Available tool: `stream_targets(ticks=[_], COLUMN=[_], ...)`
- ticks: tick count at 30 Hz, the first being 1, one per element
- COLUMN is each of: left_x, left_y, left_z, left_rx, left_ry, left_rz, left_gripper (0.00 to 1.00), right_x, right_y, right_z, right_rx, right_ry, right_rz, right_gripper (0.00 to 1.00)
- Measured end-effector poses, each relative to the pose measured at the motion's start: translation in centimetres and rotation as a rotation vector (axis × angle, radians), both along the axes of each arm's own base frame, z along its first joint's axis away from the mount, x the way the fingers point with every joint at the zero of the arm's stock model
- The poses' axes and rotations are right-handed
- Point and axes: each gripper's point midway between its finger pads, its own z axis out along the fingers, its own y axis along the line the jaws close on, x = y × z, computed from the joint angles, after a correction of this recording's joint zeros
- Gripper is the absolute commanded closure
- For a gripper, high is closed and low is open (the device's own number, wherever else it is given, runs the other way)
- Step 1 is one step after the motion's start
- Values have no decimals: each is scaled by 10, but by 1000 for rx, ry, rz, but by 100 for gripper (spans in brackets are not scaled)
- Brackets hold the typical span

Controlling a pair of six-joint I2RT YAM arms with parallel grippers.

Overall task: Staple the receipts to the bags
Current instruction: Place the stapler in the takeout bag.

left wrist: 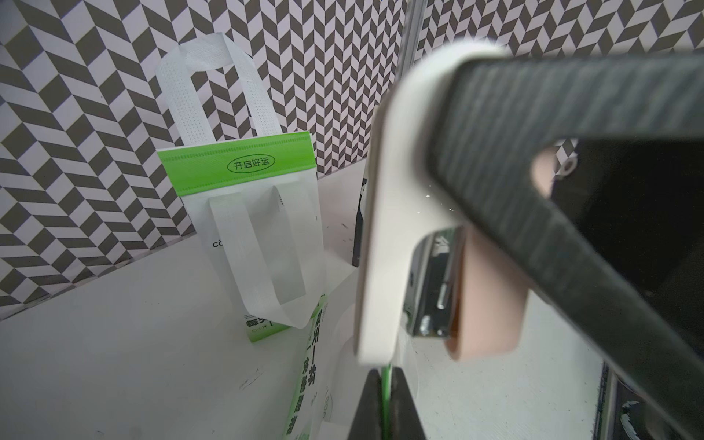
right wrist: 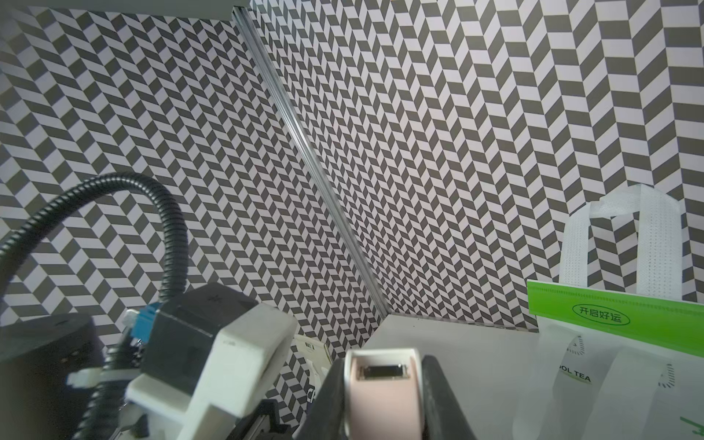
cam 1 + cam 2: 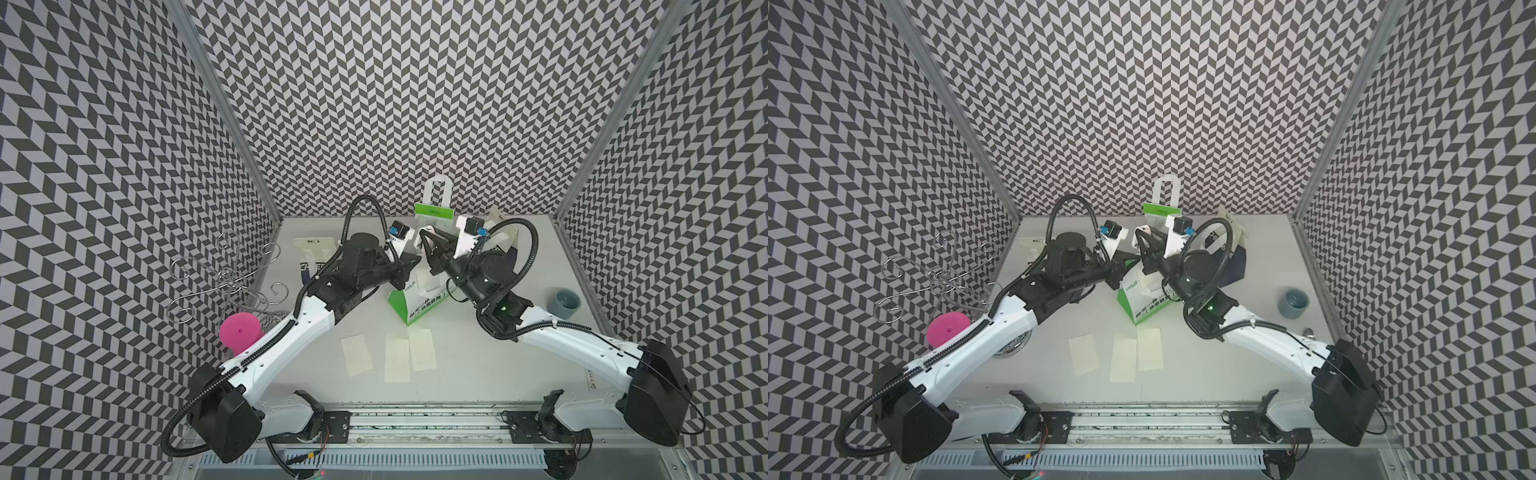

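A green-and-white bag (image 3: 415, 305) (image 3: 1142, 305) leans at the table's middle. My left gripper (image 3: 413, 262) (image 1: 385, 381) is shut on its green top edge (image 1: 386, 375). My right gripper (image 3: 428, 241) (image 2: 383, 365) is shut on a white-and-pink stapler (image 1: 396, 213) (image 2: 381, 396), held just above that edge. A second green-and-white bag (image 3: 434, 212) (image 1: 244, 213) (image 2: 609, 343) stands at the back wall. Cream-and-navy bags (image 3: 309, 259) (image 3: 510, 245) sit behind the left arm and the right arm. Three receipts (image 3: 356, 355) (image 3: 397, 359) (image 3: 422, 349) lie flat in front.
A grey cup (image 3: 564, 303) stands at the right edge. A pink object (image 3: 240, 330) and a wire stand (image 3: 224, 278) occupy the left side. The enclosure's patterned walls close in the back and both sides.
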Motion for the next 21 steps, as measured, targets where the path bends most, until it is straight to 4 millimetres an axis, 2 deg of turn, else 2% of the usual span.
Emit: stream_targets(ticks=[6, 12, 21], left_x=[-1, -1, 3], left_y=[-1, -1, 3], left_z=[0, 0, -3], left_rx=[0, 1, 13], left_ry=[0, 1, 2], left_rz=[-2, -2, 25], left_gripper=[100, 100, 100], right_x=[1, 5, 6], right_y=[1, 5, 6], right_z=[-6, -20, -23], right_rx=[-18, -57, -78], right_ry=[14, 49, 60], right_rz=[-1, -2, -2], right_gripper=[91, 91, 91])
